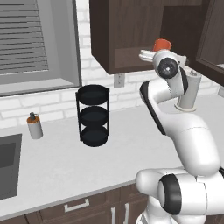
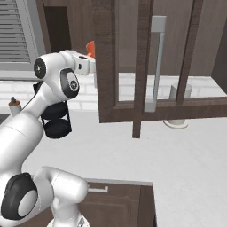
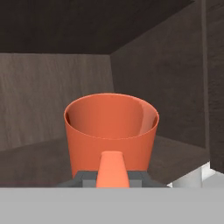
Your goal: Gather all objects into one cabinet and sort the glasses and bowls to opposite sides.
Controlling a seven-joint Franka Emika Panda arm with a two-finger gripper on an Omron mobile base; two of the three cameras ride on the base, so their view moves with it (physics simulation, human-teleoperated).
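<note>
Orange mug (image 3: 111,133) clamped by its handle in the hand (image 3: 112,175), fingers squeezed in tight on it, mug upright with the open mouth up. Held up at the mouth of the dark wooden cabinet (image 1: 127,35), just above the bottom shelf, not set down. From the hand view, plain dark wood behind the mug, back wall and right side wall meeting in a corner. From the left base view, just a bit of orange peeking over the wrist, right at the cabinet's open front. On the right base view, a glass-paned door (image 2: 146,62) swung open with its silver bar handle (image 2: 156,62), mug edge poking out left of the door frame. Down on the counter (image 1: 65,166): black three-tier rack (image 1: 93,115), small soap bottle (image 1: 34,126) near the sink (image 1: 8,168), paper towel roll (image 1: 189,92) behind the arm.
</note>
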